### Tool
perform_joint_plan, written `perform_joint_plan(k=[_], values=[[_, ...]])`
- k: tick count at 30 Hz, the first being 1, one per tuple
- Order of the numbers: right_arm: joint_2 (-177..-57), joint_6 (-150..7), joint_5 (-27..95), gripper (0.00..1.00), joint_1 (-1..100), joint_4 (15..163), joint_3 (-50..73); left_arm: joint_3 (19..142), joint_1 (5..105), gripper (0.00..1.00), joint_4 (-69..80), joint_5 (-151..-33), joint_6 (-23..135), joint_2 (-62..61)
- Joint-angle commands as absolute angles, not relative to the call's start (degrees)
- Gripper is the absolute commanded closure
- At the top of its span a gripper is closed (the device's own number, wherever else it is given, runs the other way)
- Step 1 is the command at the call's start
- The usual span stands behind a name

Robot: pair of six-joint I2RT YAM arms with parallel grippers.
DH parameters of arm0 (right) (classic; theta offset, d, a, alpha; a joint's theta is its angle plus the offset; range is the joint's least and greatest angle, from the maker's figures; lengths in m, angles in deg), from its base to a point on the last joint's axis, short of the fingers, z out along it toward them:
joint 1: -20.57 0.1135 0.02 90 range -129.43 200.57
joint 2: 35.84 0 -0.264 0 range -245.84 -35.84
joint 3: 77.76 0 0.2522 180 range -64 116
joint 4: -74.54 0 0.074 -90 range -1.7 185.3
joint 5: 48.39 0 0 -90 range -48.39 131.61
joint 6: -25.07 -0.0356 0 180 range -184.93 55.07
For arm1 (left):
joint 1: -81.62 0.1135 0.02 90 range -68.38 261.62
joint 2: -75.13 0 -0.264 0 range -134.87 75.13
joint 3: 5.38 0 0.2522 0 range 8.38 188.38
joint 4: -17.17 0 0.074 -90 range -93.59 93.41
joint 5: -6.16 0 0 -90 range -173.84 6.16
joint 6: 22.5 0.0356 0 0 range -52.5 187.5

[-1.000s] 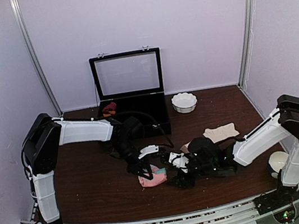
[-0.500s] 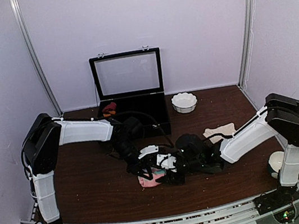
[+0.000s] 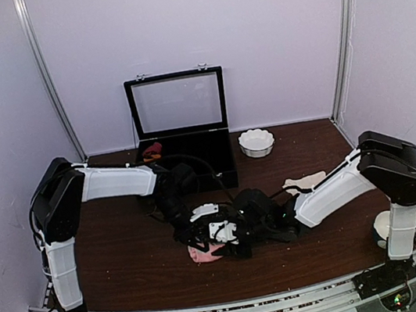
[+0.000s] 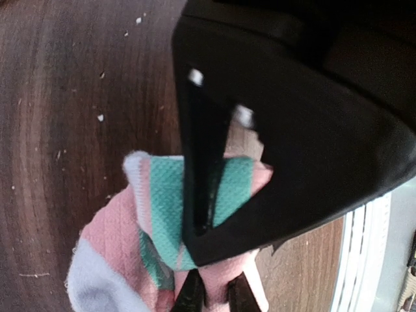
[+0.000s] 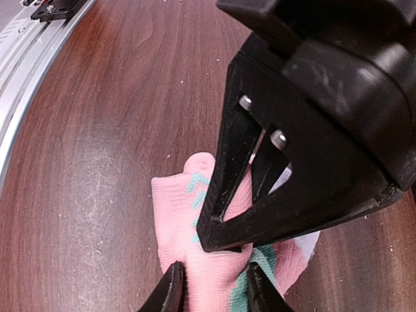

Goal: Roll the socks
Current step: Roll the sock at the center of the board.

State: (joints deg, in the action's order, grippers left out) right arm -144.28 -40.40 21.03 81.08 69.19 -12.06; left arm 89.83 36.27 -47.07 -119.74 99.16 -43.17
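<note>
The pink sock [image 3: 205, 254] with mint and white patches lies bunched on the dark table, front centre. My left gripper [image 3: 203, 234] is over it; in the left wrist view [image 4: 214, 296] its tips pinch a fold of the pink sock [image 4: 162, 221]. My right gripper [image 3: 227, 238] meets it from the right; in the right wrist view [image 5: 214, 289] its tips straddle the pink sock [image 5: 188, 214], fabric filling the gap. The left fingers [image 5: 227, 169] stand just ahead. The cream-beige sock [image 3: 308, 183] lies flat behind the right arm.
A black case [image 3: 222, 171] with its lid raised stands at the back centre, a dark red and orange bundle [image 3: 151, 151] at its left end. A white bowl [image 3: 256, 142] sits to its right. A white round object [image 3: 387, 223] is by the right arm's base.
My right gripper has swept left from beside the cream sock to the pink sock and now meets the left gripper there. The left gripper has stayed on the sock.
</note>
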Motion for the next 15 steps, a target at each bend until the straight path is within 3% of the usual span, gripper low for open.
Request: perform_joint_plan(k=[1,5,7,10,15], values=[[-147.75,-39.54,20.81,0.71,81.46,74.67,-12.27,89.09,35.58,0.89,-51.08,-115.65,100.58,-44.94],[-149.62,-39.18,19.76,0.77,81.8,78.13,-11.24,89.74,35.72,0.81,-51.36,-116.6,100.54,-44.11],[-151.06,-39.22,19.84,0.87,82.25,80.14,-10.39,90.55,36.29,0.78,-52.28,-117.33,100.53,-43.3],[-151.44,-40.84,21.22,1.0,82.69,80.55,-10.75,92.06,38.24,0.66,-54.35,-119.19,100.23,-41.48],[-151.15,-43.72,25.69,1.0,82.97,79.17,-11.91,94.14,42.6,0.57,-57.21,-120.81,100.11,-37.79]])
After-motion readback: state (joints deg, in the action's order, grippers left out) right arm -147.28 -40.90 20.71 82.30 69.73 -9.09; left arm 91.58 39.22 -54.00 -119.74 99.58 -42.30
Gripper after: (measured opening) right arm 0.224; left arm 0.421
